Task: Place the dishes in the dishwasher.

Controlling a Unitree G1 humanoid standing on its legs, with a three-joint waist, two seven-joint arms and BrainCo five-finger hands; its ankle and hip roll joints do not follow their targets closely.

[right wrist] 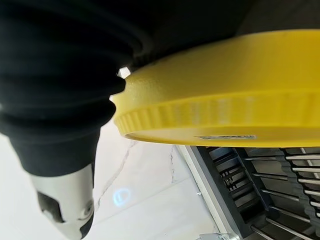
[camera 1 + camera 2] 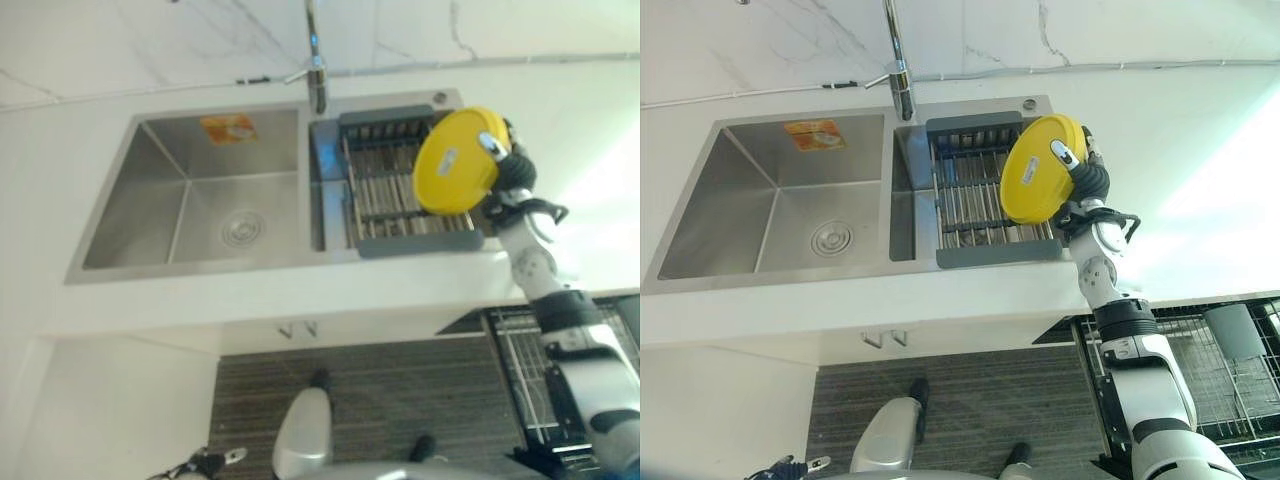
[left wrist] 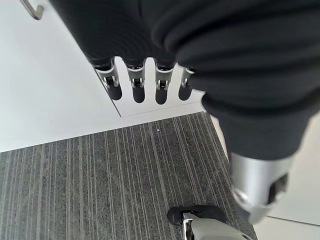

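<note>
No legible text on any sticker or label.

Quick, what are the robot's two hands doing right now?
Left hand: open, holding nothing.
Right hand: open at the yellow plate.

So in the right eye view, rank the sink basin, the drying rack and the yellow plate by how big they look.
1. Sink basin
2. Drying rack
3. Yellow plate, nearer the camera by the right hand, so its rank is less sure.

Yellow round plate (image 2: 1037,170) tilted on edge, underside showing, above grey drying rack (image 2: 980,205).
</note>
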